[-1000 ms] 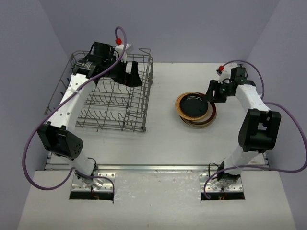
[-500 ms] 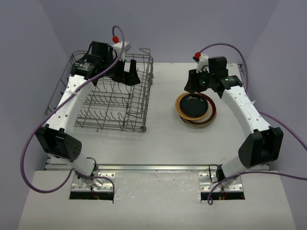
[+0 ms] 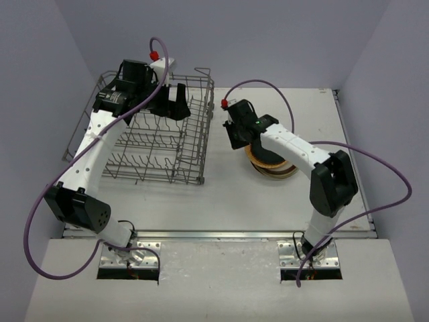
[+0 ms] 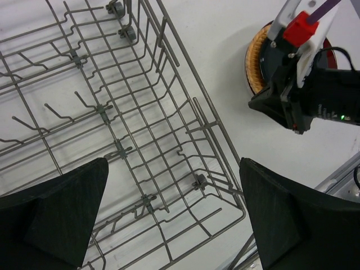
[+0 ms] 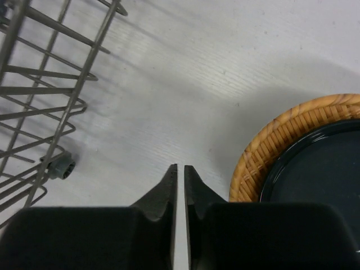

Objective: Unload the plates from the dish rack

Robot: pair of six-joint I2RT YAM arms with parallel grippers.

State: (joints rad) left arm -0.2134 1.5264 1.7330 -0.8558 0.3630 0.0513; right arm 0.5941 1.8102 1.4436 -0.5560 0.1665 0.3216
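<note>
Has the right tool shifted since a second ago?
Yes. In the top view the right tool swung left, from the right side of the stacked round plates to their left edge, nearer the grey wire dish rack.

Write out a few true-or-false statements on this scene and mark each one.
1. No plate stands in the dish rack. True.
2. The left hand is shut. False: it is wide open above the rack.
3. The right hand grips a plate. False: it is shut on nothing, beside the plates.
4. The plates are stacked on the table, right of the rack. True.
5. The top plate is black. True.
</note>
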